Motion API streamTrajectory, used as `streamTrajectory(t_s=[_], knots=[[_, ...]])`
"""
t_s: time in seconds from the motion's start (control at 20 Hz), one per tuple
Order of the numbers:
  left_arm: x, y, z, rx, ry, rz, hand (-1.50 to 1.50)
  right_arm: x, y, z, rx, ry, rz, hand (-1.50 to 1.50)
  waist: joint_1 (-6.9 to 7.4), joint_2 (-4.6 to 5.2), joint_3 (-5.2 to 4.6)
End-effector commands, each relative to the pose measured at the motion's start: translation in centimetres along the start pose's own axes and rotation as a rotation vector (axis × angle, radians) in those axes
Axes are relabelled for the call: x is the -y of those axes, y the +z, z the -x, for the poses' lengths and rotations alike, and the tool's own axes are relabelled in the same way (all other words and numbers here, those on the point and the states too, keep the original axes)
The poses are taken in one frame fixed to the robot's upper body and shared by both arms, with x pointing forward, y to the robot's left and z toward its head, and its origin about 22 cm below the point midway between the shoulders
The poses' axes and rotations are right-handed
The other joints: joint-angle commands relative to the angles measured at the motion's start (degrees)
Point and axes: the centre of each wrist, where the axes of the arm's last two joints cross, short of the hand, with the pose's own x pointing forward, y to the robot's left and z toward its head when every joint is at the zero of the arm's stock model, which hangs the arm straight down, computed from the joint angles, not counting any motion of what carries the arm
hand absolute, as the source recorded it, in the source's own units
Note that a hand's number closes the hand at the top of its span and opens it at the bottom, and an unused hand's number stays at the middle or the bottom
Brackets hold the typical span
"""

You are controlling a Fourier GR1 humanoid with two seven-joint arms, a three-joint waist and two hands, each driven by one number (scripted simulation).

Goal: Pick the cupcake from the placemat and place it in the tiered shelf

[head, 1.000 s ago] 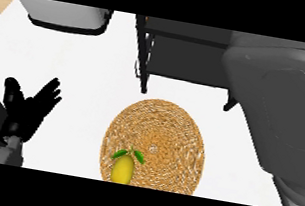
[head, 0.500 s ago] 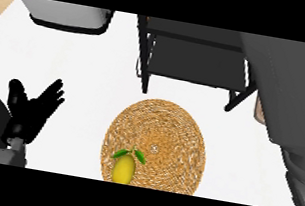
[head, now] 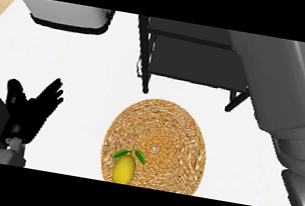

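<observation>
A round woven placemat (head: 156,143) is lying on the white counter (head: 78,72) just in front of the dark tiered shelf (head: 193,56), with a yellow fruit with green leaves (head: 125,167) sitting on its near edge; no cupcake is showing. The left hand (head: 31,110) is resting at the lower left with fingers released and upright. The right forearm (head: 289,107) is stretching along the right side, its hand out of sight.

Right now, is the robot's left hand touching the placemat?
No. The left hand is held open, fingers up, above the white counter, clear of the woven placemat.
</observation>
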Motion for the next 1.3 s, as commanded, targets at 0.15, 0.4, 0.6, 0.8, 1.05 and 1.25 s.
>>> streamTrajectory(t_s=[0.15, 0.4, 0.6, 0.8, 1.05, 1.25], knots=[[-2.1, -0.1, 0.1, -0.001, 0.001, 0.003, 0.00, -2.1, -0.3, 0.4, 0.055, -0.051, -0.005, 1.50, -0.15, -0.08, 0.00], [1.1, 0.1, -0.8, -0.021, 0.002, 0.007, 0.00, 0.2, -1.5, 0.7, 0.060, -0.025, -0.006, 1.50, -0.20, -0.15, 0.01], [0.9, -0.3, -1.3, 0.001, -0.001, -0.011, 0.00, 1.9, -2.7, 1.8, 0.045, 0.113, -0.037, 1.50, -0.10, -0.06, -0.01], [0.3, 0.1, -0.5, -0.009, 0.009, -0.008, 0.00, 0.7, -2.1, 3.4, -0.032, -0.197, 0.072, -1.50, -0.33, -0.17, 0.05], [-0.3, 0.7, -0.5, -0.010, 0.008, 0.013, 0.00, 1.0, -1.7, 2.3, -0.070, -0.372, 0.093, -1.50, 0.00, -0.24, 0.04], [0.2, -0.3, -1.1, 0.002, 0.004, -0.004, 0.00, 2.2, -1.9, 2.2, -0.064, -0.520, 0.113, -1.50, -0.27, -0.14, 0.03]])
